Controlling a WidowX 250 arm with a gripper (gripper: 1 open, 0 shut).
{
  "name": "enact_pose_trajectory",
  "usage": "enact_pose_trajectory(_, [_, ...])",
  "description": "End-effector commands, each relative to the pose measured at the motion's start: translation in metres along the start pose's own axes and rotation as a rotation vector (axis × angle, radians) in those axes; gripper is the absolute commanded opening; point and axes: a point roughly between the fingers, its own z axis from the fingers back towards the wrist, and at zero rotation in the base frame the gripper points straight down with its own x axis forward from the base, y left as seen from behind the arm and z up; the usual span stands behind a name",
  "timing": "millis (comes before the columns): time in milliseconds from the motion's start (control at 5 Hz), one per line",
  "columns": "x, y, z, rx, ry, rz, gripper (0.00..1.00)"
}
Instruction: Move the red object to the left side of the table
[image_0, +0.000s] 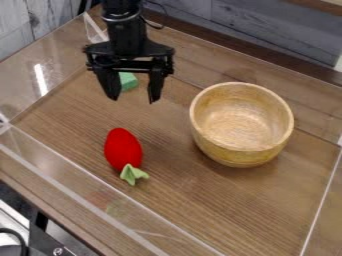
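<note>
Strawberry Awaits a Grip, With a Clear Wall and a Green Block as Likely Snags

The clear wall (58, 165) along the near left edge of the picture is the first worry. A carry pushed too far that way could knock the fruit or a finger against it, and its see-through plastic makes the margin easy to misjudge.

Just inside it, the red strawberry (122, 147) lies on its side on the brown table (201, 212), in the near left part of the view, its leafy cap (132, 174) pointing toward the camera. It looks smooth and rounded, so a grip off its middle could make it roll or squirt away; pinching only the cap could let the body swing or slip out.

Farther back and to the right in the view sits the wooden bowl (199, 126), apart from the fruit. A wide sweep that way could clip its rim.

Beyond the strawberry, the gripper (135, 96) has its jaws spread wide, with nothing held. Dropping straight down from there would probably miss the fruit; it needs to come nearer the camera first.

The green block (127, 81) shows close behind the jaws. Whether they touch is unclear, but a low, careless move could nudge it.
</note>
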Motion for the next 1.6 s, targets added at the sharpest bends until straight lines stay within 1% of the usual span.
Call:
enact_pose_trajectory(0, [0.01, 0.003, 0.014, -0.007, -0.05, 0.01, 1.0])
enact_pose_trajectory(200, [0.006, 0.01, 0.024, -0.001, -0.046, 0.024, 1.0])
enact_pose_trajectory(400, [0.002, 0.015, 0.033, -0.006, -0.042, 0.032, 1.0])
enact_pose_trajectory(800, [-0.022, 0.013, 0.03, 0.02, -0.026, 0.126, 1.0])
enact_pose_trajectory(1200, [-0.032, 0.018, 0.005, 0.031, -0.016, 0.096, 1.0])
enact_pose_trajectory(1400, [-0.038, 0.019, -0.012, 0.041, -0.011, 0.103, 1.0])
